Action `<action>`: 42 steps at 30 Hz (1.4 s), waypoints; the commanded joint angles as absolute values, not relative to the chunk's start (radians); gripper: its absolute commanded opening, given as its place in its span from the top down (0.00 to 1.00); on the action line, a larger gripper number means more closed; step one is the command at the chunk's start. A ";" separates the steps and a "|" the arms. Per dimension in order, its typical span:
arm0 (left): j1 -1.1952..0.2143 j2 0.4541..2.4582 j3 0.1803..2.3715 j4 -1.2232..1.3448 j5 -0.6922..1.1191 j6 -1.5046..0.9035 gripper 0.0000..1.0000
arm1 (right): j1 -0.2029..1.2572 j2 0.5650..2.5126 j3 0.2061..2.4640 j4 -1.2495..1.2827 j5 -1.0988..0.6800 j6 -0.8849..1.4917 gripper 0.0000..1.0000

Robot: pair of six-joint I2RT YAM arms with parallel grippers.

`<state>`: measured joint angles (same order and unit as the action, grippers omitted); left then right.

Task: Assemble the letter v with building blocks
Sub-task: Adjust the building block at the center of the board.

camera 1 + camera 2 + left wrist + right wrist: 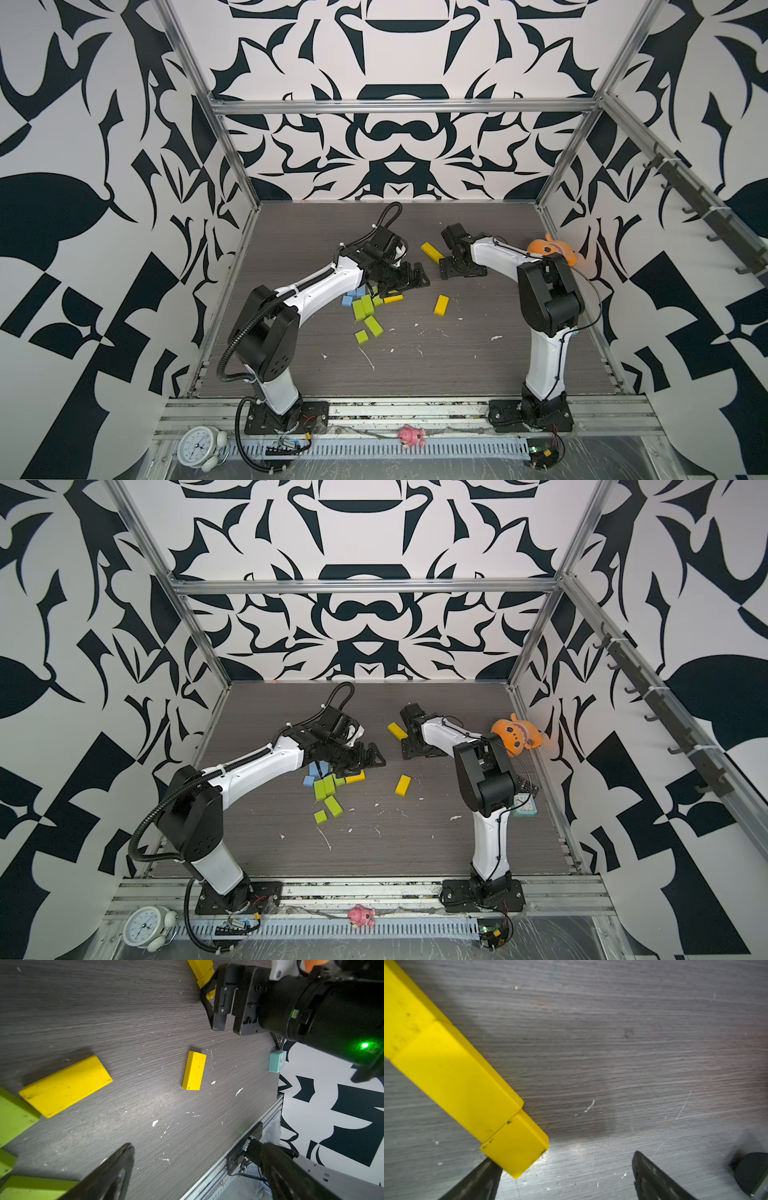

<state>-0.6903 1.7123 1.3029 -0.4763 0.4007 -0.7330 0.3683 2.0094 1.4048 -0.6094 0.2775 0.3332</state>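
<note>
Yellow bricks [452, 1076] lie end to end as one slanted stroke (probably the V's first arm); the right gripper [564, 1180] gapes empty at its end. Left gripper [417, 277], equally wide and empty, hovers beside the green-and-blue heap [365, 305], presumably choosing.

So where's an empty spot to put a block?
The front of the table, nearer than the lone yellow block, is bare. So is the far strip by the back wall. It's crowded around the green and blue pile.
</note>
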 commanded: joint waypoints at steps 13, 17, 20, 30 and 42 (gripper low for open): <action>-0.693 1.697 1.316 -0.504 0.393 -0.732 0.01 | 0.373 2.041 1.405 -0.638 0.317 0.313 0.01; -0.695 1.698 1.316 -0.503 0.391 -0.733 0.01 | 0.373 2.039 1.402 -0.635 0.320 0.307 0.01; -0.695 1.697 1.316 -0.504 0.391 -0.732 0.01 | 0.373 2.039 1.401 -0.632 0.322 0.305 0.01; -0.698 1.693 1.317 -0.504 0.387 -0.736 0.01 | 0.372 2.039 1.398 -0.626 0.327 0.297 0.01; -0.700 1.691 1.316 -0.506 0.385 -0.736 0.01 | 0.371 2.037 1.396 -0.618 0.325 0.288 0.01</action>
